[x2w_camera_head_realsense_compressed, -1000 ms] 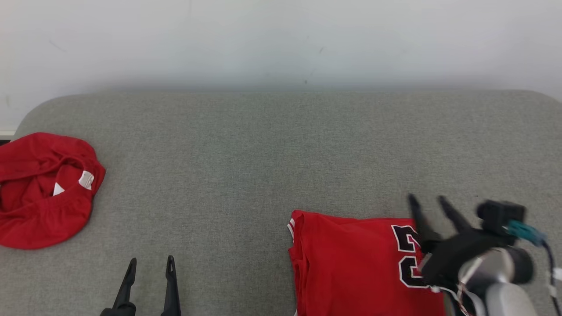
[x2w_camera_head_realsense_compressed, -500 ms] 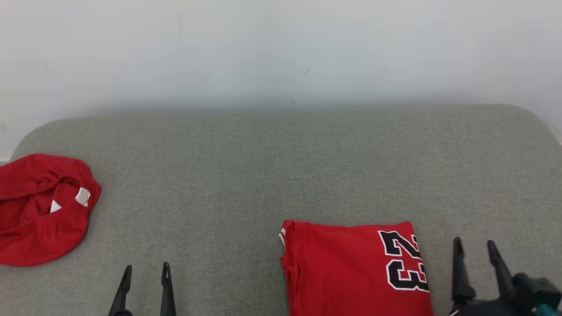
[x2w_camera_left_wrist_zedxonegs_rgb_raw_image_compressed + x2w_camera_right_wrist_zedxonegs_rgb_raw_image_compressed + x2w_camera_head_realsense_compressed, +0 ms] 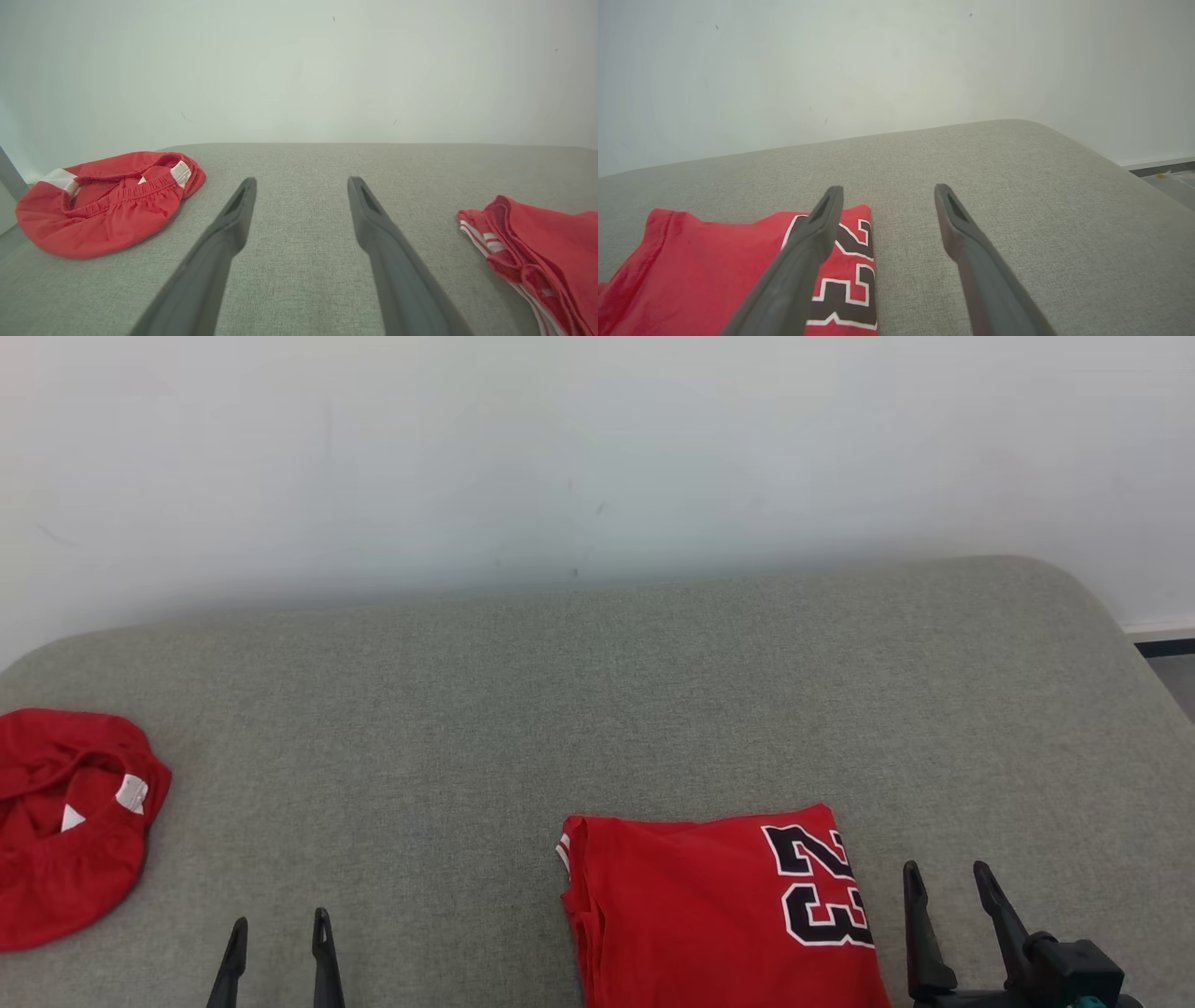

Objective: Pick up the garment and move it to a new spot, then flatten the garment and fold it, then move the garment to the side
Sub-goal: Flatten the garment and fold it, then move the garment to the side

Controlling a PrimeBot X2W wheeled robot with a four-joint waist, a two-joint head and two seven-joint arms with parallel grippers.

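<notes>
Left gripper and right gripper both gape empty, bottom edge; folded jersey lies on grey padding, maybe a sofa; white wall above.

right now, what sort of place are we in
Probably an indoor laundry-folding setup, maybe a test room: a grey fabric-covered surface against a bare white wall, with a folded red jersey and crumpled red shorts on it.

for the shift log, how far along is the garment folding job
Done: the red jersey with a black 23 lies folded flat on the grey fabric cushion, toward its right side. In hand: nothing; the left gripper and right gripper are both open and empty, the right one beside the jersey. Left: possibly nothing for this garment; the crumpled red shorts at the left lie unfolded.
</notes>
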